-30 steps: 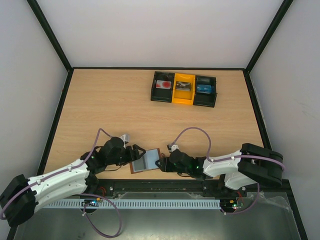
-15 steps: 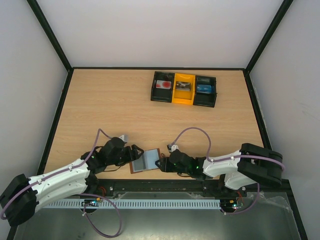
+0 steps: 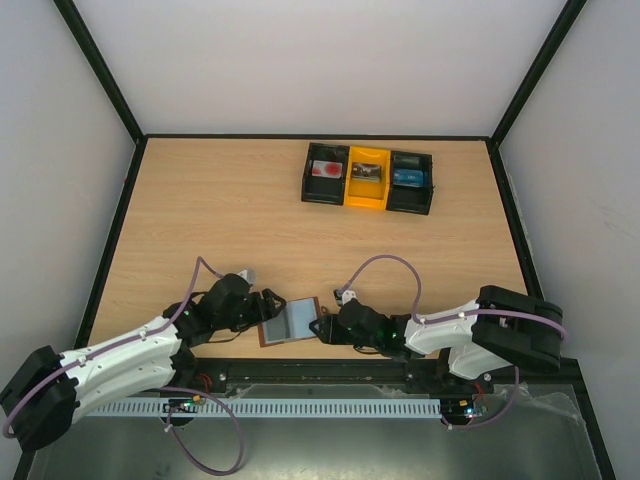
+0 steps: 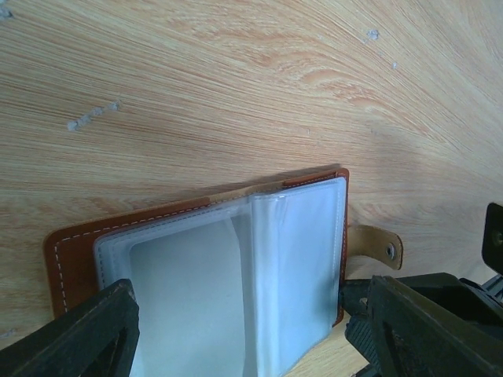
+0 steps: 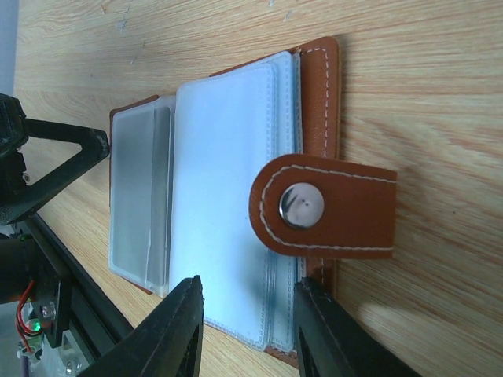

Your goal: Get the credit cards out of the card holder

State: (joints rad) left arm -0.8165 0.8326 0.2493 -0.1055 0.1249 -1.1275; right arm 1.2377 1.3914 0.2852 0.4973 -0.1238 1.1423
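The brown leather card holder [image 3: 290, 322] lies open on the table near the front edge, its pale blue-grey sleeves [image 4: 236, 267] facing up and its snap tab [image 5: 326, 206] loose at the right edge. My left gripper [image 4: 240, 314] is open wide, one finger on each side of the holder's left end. My right gripper [image 5: 250, 287] is open, its fingertips [image 5: 185, 314] over the lower edge of the right sleeves, clamping nothing. Three credit cards lie in the far tray: red-and-white [image 3: 326, 170], grey [image 3: 366, 172] and bluish [image 3: 409, 177]. No printed face shows in the sleeves.
The black-and-yellow three-compartment tray [image 3: 305, 187] stands at the back, right of centre. Black frame rails run along the table's edges, and the arms' base rail [image 3: 330, 372] lies just in front of the holder. Bare wood lies between holder and tray.
My left gripper's jaws have widened a little and its wrist has edged slightly left. The card holder and the right arm have stayed put.
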